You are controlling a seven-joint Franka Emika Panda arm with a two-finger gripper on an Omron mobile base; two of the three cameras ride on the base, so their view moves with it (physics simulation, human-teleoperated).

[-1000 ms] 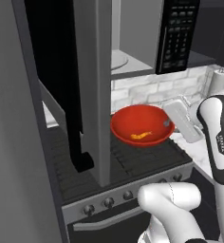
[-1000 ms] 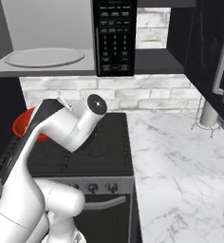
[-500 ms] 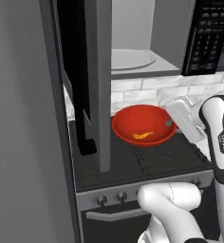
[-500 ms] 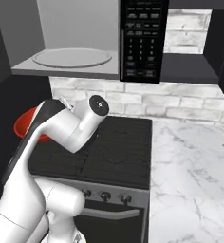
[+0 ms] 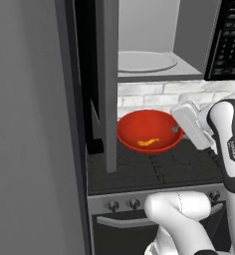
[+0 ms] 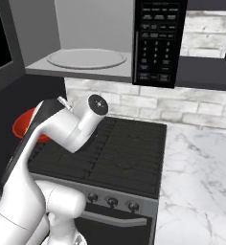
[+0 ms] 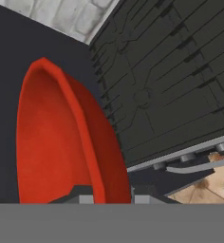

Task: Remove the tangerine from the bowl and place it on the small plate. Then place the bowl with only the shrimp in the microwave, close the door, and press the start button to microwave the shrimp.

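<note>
I see the bowl (image 5: 149, 130), wide, shallow and glossy red, raised over the black stove (image 6: 115, 153) below the open microwave (image 5: 154, 45). A thin curved orange shrimp (image 5: 148, 143) lies inside it. My gripper (image 5: 178, 128) sits at its right rim, and in the hand view the fingers (image 7: 78, 197) are closed on that rim (image 7: 97, 156).

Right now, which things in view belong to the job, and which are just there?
Job things:
- wide glossy red bowl, gripper on its rim
- curved orange shrimp inside it
- grey microwave, round turntable
- its open door

Just there:
- black stove
- marble counter
</note>
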